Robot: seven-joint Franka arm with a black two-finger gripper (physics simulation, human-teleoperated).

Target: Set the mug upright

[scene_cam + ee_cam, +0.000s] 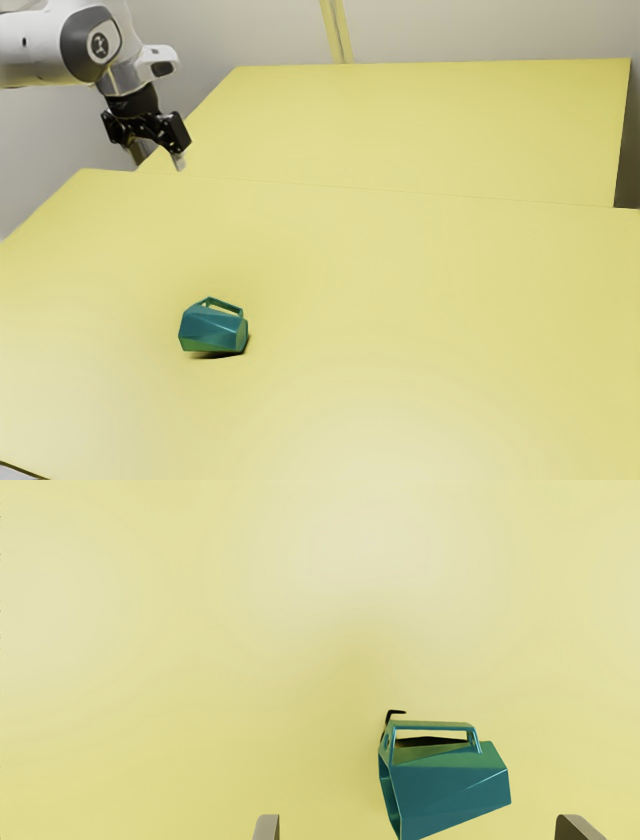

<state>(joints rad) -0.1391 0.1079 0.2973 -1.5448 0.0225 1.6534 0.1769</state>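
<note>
The angular teal mug (212, 330) lies tipped on its side on the yellow tabletop (400, 300), and the claw (158, 157) hangs well above that tabletop, released, its two fingers (266, 828) standing wide apart.

The white arm (40, 45) enters at the upper left of the frame; at its end is the black gripper (159, 155), which points downward and is well apart from the mug (212, 330); this teal mug lies on its side in the lower left part of the frame, with its handle (222, 304) on the upper side; it rests on a yellow table (420, 330); behind is another yellow surface (420, 125); a pale wall (480, 30) stands along the top.
</note>
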